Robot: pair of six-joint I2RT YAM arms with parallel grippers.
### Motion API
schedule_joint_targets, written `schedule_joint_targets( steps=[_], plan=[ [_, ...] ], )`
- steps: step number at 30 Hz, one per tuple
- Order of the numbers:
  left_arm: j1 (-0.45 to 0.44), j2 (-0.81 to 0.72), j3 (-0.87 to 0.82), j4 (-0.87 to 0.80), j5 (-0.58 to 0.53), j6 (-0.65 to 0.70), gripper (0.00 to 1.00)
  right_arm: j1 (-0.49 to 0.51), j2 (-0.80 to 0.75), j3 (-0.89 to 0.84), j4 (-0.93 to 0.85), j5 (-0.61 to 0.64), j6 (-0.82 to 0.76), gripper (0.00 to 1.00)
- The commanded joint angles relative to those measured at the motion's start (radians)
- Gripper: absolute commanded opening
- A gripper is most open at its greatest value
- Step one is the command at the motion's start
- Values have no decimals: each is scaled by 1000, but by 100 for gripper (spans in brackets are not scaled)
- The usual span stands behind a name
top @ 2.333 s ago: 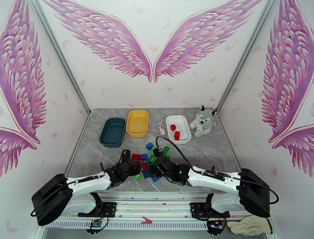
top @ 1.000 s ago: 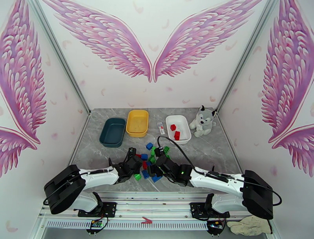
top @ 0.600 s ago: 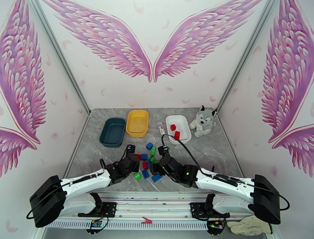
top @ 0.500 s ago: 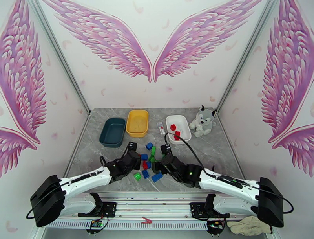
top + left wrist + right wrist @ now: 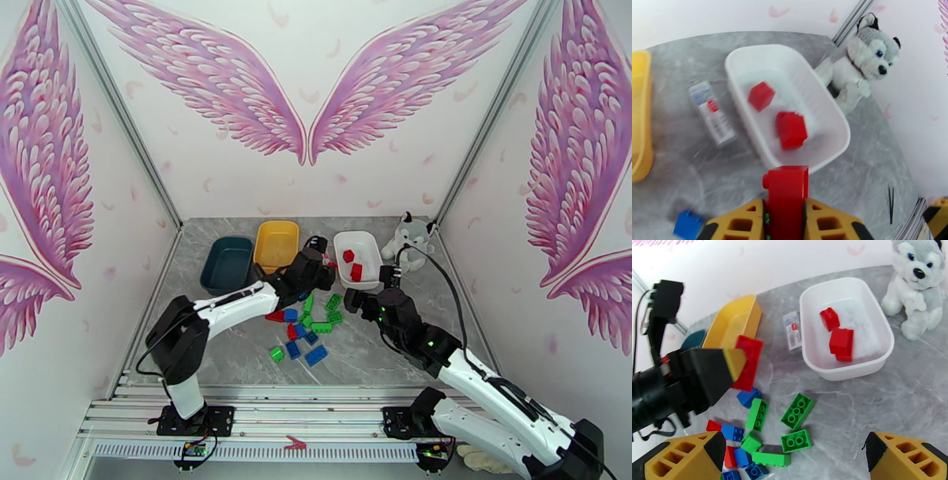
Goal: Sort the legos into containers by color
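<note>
Up from the lego pile (image 5: 757,413) since earlier, we are carrying a red brick (image 5: 787,189) pinched in our left gripper (image 5: 785,211), white tray (image 5: 837,118) just ahead, right gripper (image 5: 792,449) gaping empty; releasing early is risking a miss.

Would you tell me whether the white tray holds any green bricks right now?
No, the white tray holds only red bricks.

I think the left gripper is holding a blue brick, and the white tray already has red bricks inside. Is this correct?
Not quite: the brick is red, not blue. The left wrist view shows the left gripper shut on a red brick. The rest holds: the white tray already has red bricks inside.
</note>
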Motion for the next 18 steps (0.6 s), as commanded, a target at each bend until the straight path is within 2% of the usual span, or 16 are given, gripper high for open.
schedule_joint_targets(
  steps=[1, 9, 11, 16, 18],
  plan=[
    [22, 110, 152, 71, 119, -34, 8, -20, -35, -35, -37, -41, 7, 100],
    [63, 341, 463, 39, 183, -93, 9, -24, -103, -77, -77, -51, 20, 99],
    [63, 364, 487, 46, 200, -101, 13, -26, -124, -83, -96, -44, 26, 100],
    [53, 366, 493, 57, 214, -89, 53, -25, -171, -108, -114, -59, 40, 100],
    [49, 347, 475, 60, 208, -78, 62, -24, -179, -116, -124, -64, 44, 99]
  ],
)
